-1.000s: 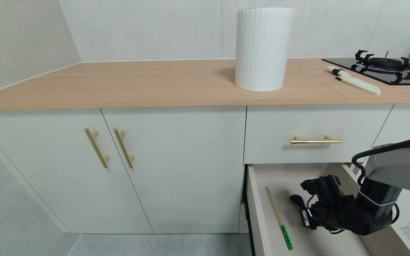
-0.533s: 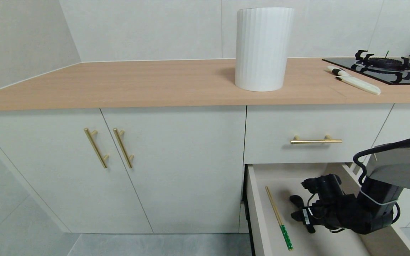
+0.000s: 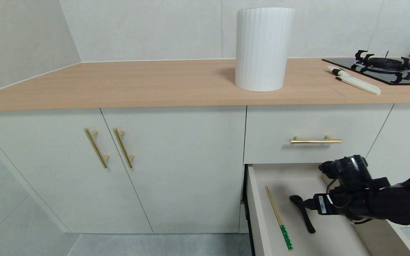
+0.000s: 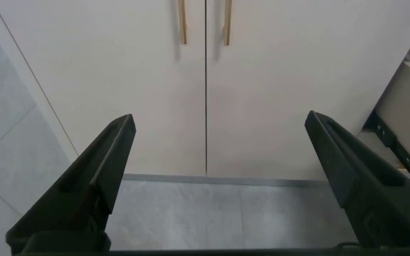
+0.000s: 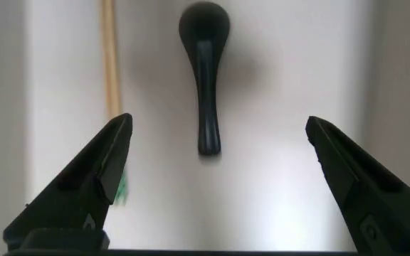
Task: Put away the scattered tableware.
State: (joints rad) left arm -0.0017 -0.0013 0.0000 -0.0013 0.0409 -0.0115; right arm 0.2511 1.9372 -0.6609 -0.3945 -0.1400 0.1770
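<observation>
Right wrist view: right gripper (image 5: 217, 135), jaws spread empty, has backed off the slim black spoon (image 5: 203, 85), now stowed in the pale drawer (image 5: 297, 71).

Wooden green-tipped chopsticks (image 5: 108, 57) run off the edge, their green end half hidden behind the left pincer.

1. A pair of pale wooden chopsticks (image 3: 278, 218) with green patterned ends lies flat in the open drawer (image 3: 258, 227), close along its left wall, green ends toward the front edge.
2. A black spoon (image 3: 301, 212) lies flat on the drawer floor near the chopsticks but not touching them, bowl toward the back, handle toward the front.
3. A white knife (image 3: 354, 81) with a black band on its handle lies flat near the right end of the countertop (image 3: 137, 83).
</observation>
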